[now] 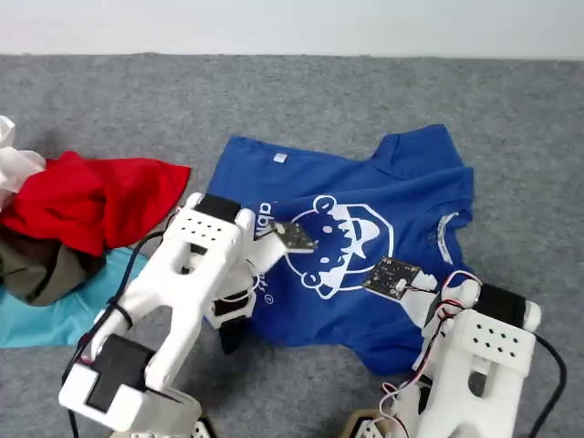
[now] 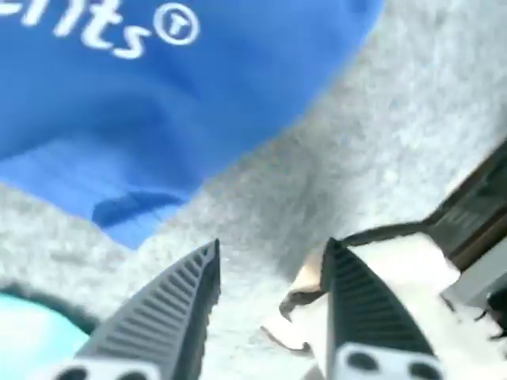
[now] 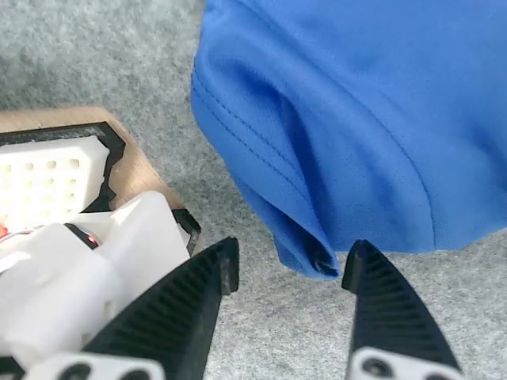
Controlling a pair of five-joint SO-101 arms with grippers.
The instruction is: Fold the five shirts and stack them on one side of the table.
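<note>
You're on the blue shirt (image 1: 347,182), unfolded. Your right gripper (image 3: 295,257) hangs released around its sleeve end, left gripper (image 2: 271,261) released just beside the hem. I'd pinch both next.

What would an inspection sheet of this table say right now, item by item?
Surface: grey cover.
Job's things: blue shirt spread out mid-table; red shirt, white garment, dark shirt and turquoise shirt heaped unfolded at one side.
Clutter: nothing seen.
Grippers: left gripper open above the cover, beside the blue shirt's hem; right gripper open at a sleeve end of the blue shirt.
Cables: black cable along the left arm; red and white wires at the right arm.
Surroundings: white wall behind the table.
</note>
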